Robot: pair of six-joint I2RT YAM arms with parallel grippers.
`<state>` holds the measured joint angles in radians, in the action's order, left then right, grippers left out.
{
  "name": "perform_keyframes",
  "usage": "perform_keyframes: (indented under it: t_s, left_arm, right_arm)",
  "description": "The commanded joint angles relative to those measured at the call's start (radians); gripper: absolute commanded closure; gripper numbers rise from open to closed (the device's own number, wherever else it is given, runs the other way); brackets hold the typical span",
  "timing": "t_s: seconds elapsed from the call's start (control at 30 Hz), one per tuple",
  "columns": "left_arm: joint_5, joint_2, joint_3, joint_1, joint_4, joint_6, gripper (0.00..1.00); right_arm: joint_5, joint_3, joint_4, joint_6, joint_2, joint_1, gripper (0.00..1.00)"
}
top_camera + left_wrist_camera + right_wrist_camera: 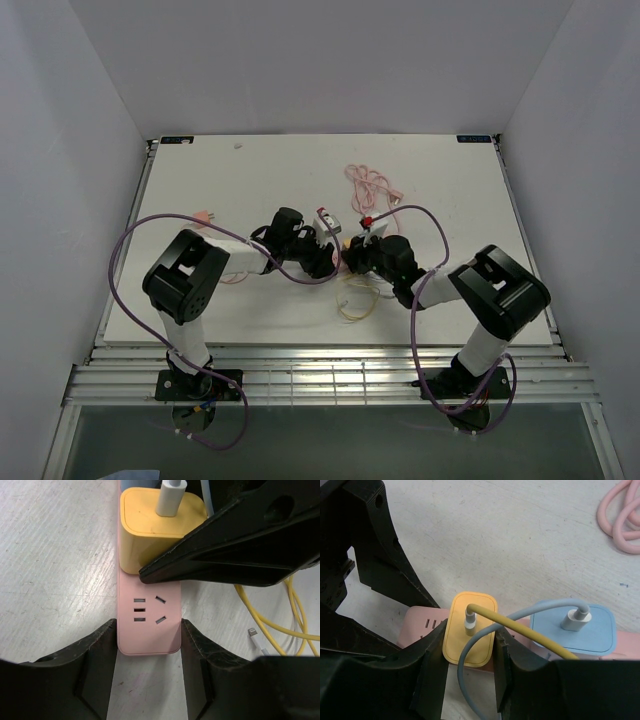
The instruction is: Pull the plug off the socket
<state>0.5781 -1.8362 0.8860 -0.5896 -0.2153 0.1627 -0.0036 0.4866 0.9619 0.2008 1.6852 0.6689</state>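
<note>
While left gripper (149, 632) clamps bare end of socket (149, 615), fingers pressed on both long sides, right gripper (470, 652) is closed tight on yellow plug (469, 630). Yellow plug sits flat on socket, beside free outlet at clamped end. Blue plug (572, 627) in socket just beyond. Socket lies mid-table (250, 170); coiled pink cord (620, 520) lies apart, behind socket.

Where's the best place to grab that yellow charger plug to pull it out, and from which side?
Grip the yellow charger plug by its two flat long sides, coming in at a low slant from the side. Its boxy body stands proud of the pink power strip, and its yellow cable leaves the top centre, so both sides are free. The right gripper clamps it exactly there.
</note>
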Motion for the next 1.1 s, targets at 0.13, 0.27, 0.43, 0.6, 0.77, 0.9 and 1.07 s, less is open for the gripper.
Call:
perform_keyframes:
  t_s: [0.13,0.27,0.43,0.6,0.77,0.9,1.07]
  left_arm:
    - [-0.043,-0.051,0.008,0.01,0.08,0.023,1.0]
    - [-0.038,-0.054,0.014,0.01,0.083,0.023,1.0]
    - [-0.04,-0.051,0.018,0.01,0.086,0.02,1.0]
    - [-0.037,-0.04,0.013,0.01,0.086,0.021,1.0]
    - [-0.041,-0.038,0.014,0.01,0.088,0.021,1.0]
    - [-0.041,-0.04,0.018,0.01,0.088,0.018,1.0]
    - [-0.046,-0.041,0.018,0.01,0.088,0.017,1.0]
  right_arm:
    - [0.039,0.041,-0.037,-0.171,-0.124,0.063,0.92]
    - [0.129,0.061,-0.115,-0.36,-0.117,0.096,0.92]
    - [0.178,0.067,-0.161,-0.477,-0.085,0.133,0.92]
    - [0.254,0.081,-0.196,-0.573,-0.044,0.173,0.92]
    - [0.272,0.083,-0.193,-0.639,-0.029,0.199,0.92]
    - [0.286,0.075,-0.186,-0.666,-0.022,0.212,0.92]
    - [0.206,0.055,-0.193,-0.542,-0.07,0.187,0.92]
